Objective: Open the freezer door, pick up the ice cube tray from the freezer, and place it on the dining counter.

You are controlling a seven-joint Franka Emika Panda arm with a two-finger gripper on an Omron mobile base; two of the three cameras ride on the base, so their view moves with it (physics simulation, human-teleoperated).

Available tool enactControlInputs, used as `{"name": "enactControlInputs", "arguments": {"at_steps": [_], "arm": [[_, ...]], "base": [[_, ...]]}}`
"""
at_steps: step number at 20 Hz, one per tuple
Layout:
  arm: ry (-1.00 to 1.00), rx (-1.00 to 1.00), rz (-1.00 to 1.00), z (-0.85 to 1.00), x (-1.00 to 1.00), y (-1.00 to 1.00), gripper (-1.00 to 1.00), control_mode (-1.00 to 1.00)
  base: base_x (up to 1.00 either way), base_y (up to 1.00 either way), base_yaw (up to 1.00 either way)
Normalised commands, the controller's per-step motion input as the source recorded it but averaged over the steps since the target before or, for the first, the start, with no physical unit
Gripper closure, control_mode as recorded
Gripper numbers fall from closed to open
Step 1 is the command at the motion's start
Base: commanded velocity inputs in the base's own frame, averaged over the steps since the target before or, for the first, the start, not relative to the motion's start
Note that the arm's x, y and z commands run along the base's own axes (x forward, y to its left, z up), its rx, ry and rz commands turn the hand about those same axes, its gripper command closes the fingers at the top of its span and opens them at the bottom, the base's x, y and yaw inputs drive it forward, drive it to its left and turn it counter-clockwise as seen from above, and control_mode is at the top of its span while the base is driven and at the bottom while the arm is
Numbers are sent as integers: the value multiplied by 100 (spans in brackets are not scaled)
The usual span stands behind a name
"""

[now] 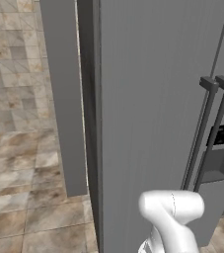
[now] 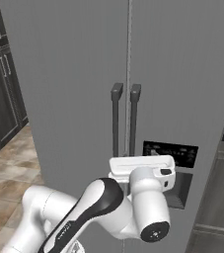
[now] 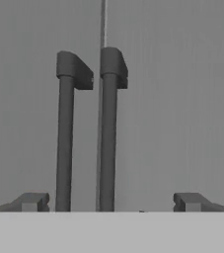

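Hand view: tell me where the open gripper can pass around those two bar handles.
Crowded at the centre seam: the left bar handle and right bar handle stand close together, with only a slim gap between them. Free room lies on bare door left of the left bar, and on the other door panel right of the right bar. The gripper straddles both, open.
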Motion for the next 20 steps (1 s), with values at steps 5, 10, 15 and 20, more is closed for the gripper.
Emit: {"name": "enactControlInputs", "arguments": {"at_steps": [5,10,15,20], "arm": [[0,3,0,6,35,0,-100,-100],[0,0,0,8,30,5,-100,-100],[0,0,0,3,29,9,-100,-100],[0,0,0,0,39,6,-100,-100]], "base": [[0,0,0],[0,0,0],[0,0,0],[0,0,0]]}}
